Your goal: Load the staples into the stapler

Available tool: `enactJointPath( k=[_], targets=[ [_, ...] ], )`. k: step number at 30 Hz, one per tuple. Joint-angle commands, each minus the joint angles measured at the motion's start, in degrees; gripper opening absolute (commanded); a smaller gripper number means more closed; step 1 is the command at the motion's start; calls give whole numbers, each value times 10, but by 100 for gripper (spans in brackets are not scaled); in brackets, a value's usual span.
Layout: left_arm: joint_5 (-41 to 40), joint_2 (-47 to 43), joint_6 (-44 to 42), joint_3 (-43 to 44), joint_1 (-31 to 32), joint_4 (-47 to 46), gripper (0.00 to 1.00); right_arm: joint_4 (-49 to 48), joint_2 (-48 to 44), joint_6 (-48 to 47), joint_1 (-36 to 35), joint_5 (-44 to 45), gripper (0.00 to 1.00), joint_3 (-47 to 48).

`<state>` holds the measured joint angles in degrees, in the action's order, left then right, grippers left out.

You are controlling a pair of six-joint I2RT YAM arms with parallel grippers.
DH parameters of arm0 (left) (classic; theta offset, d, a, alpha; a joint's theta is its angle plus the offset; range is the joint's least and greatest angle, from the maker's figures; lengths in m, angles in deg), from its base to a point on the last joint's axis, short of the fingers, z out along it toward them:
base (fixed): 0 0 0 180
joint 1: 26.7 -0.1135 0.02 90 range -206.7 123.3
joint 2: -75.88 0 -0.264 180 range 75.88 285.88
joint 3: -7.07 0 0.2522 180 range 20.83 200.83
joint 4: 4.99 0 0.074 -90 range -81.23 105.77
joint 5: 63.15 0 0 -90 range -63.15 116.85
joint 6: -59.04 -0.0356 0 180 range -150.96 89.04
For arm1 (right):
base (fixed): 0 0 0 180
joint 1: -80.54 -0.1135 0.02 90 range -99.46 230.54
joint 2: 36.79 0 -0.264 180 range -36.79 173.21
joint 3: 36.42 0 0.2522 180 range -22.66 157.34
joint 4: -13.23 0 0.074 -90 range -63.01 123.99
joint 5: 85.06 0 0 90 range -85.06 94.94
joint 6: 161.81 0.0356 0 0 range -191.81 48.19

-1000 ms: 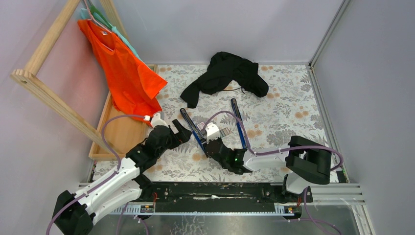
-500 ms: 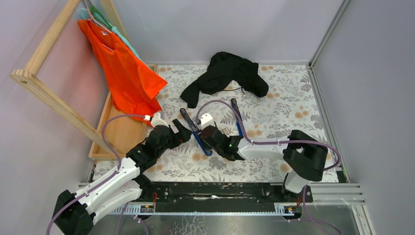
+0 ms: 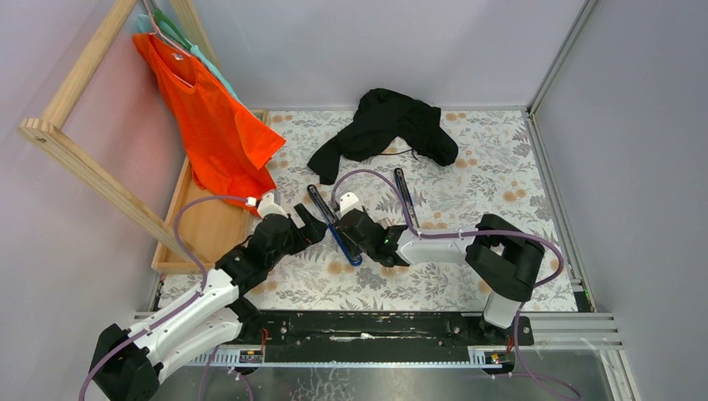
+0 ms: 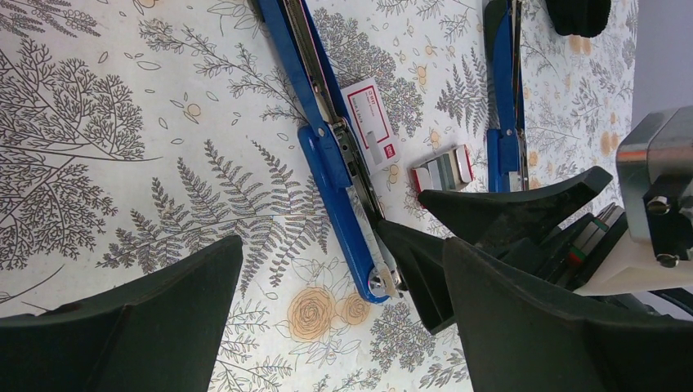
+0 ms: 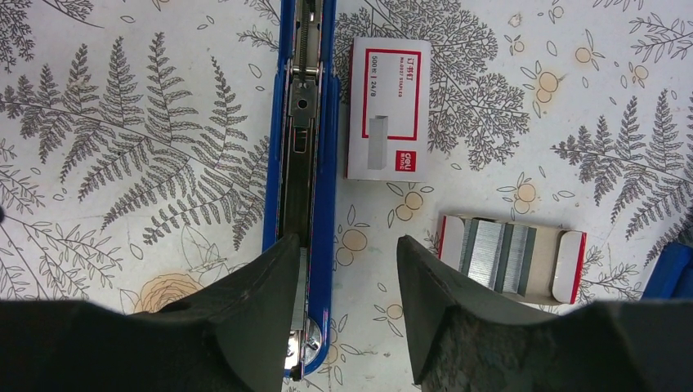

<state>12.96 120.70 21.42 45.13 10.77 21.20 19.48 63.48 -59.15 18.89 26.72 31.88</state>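
The blue stapler (image 3: pixel 330 221) (image 4: pixel 319 131) (image 5: pixel 325 122) lies opened flat on the flowered mat, its metal channel facing up. Right of it are the staples: a white-and-red box (image 5: pixel 388 110) (image 4: pixel 369 122) and a small tray of grey strips (image 5: pixel 511 255) (image 4: pixel 443 167). My right gripper (image 5: pixel 347 245) (image 3: pixel 355 242) is open over the stapler's near end. Its left finger (image 5: pixel 245 310) covers the channel, where a grey strip shows beside it, and nothing sits between the fingers. My left gripper (image 4: pixel 342 245) (image 3: pixel 311 224) hangs wide open just left of the stapler, holding nothing.
A second blue bar (image 3: pixel 405 196) (image 4: pixel 505 98) lies right of the tray. A black garment (image 3: pixel 388 125) is heaped at the back. An orange shirt (image 3: pixel 213 117) hangs on a wooden rack (image 3: pixel 83 159) at the left, above a wooden tray (image 3: pixel 204 225).
My right arm has moved a little away from the bases, onto the stapler's near end, and its jaws have spread a little. The left arm has stayed put.
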Motion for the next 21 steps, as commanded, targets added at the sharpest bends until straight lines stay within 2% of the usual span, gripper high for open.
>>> enactJointPath(
  k=[1,10,21],
  targets=[
    [-7,-4,-2,-7,1,-27,100,2,-1,-3,5,-8,55,25],
    [-6,-1,-1,-6,0,-26,100,38,25,1,7,-11,55,45],
    [-5,2,-2,-2,1,-33,100,115,-7,20,7,-33,55,35]
  ],
)
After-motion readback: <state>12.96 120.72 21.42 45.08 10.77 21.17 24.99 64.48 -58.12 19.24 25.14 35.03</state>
